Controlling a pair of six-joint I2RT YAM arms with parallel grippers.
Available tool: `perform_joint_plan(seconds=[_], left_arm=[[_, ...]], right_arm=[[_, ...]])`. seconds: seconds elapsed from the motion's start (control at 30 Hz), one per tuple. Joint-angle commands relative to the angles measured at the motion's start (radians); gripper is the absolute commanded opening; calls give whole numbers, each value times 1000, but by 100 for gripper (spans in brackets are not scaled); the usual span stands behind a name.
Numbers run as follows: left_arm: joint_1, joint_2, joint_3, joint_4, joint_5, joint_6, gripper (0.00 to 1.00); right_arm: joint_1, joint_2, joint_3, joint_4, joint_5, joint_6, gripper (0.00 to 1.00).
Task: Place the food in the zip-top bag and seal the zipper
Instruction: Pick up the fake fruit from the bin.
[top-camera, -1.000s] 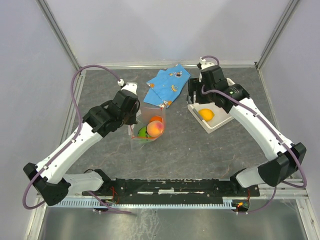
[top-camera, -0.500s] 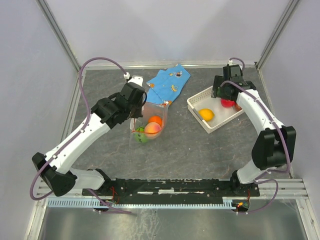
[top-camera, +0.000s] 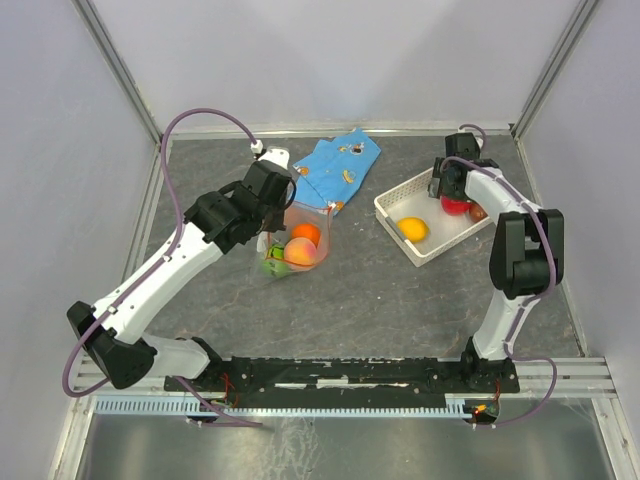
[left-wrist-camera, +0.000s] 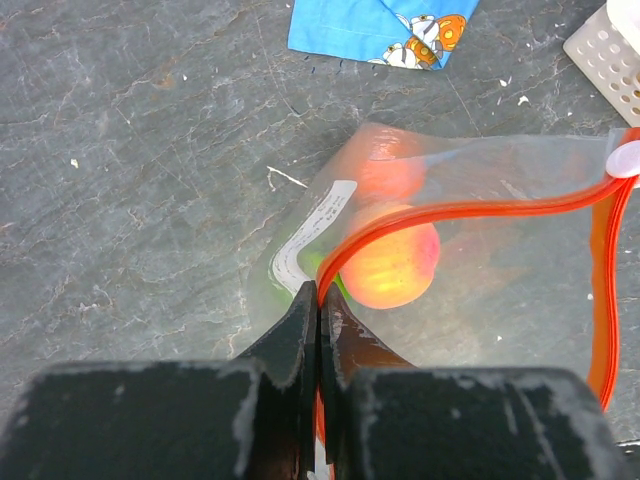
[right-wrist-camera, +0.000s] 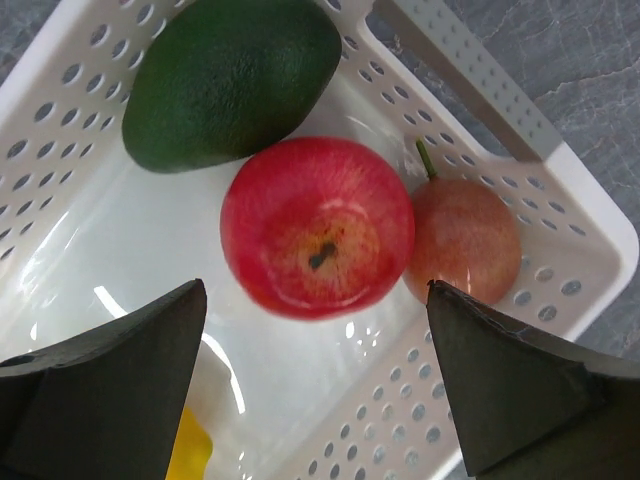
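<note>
The clear zip-top bag (top-camera: 300, 235) lies mid-table with an orange fruit (top-camera: 307, 233), a peach (left-wrist-camera: 392, 267) and a green one (top-camera: 272, 265) inside. My left gripper (left-wrist-camera: 320, 292) is shut on the bag's orange-red zipper strip (left-wrist-camera: 470, 209) at its left end; the white slider (left-wrist-camera: 625, 158) sits at the far end. My right gripper (right-wrist-camera: 315, 300) is open just above the white basket (top-camera: 400, 199), over a red apple (right-wrist-camera: 318, 226). A dark green avocado (right-wrist-camera: 232, 78) and a reddish-brown fruit (right-wrist-camera: 465, 240) lie beside it. A yellow-orange fruit (top-camera: 412, 228) lies in the basket's near half.
A blue patterned cloth (top-camera: 335, 167) lies behind the bag. The white lattice basket stands at the back right, close to the enclosure's right wall. Grey walls and metal frame rails surround the slate-coloured table (top-camera: 380, 290).
My right arm swung from the basket's left side to its far right end and now hovers over the apple. My left gripper shifted the bag's mouth slightly back.
</note>
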Motion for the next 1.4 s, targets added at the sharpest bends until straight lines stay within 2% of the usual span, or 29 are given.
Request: perform_joint_plan(seconds=[0.0,0.37,0.57,0.7,0.97,1.37], left_arm=[[2,-4,-7,50,-21,23,3],[8,39,-70,48,-71,-19,3],[13,73,-27,29,-62,-8,3],[13,67,4,26,-32,-3,3],[12,50,32,24,31,-3,3],[12,58,52,52,132,-24,3]], right_arm=[[-21,51,66,65,22,-28,99],[-46,175,127,89,-80,-61,99],[-47,196,154,48,-115,-71,97],[-48,151,121,49,-139,-67,91],[-45,7,36,52,-220,-31,72],[18,-278,-122,52,-301,36,65]])
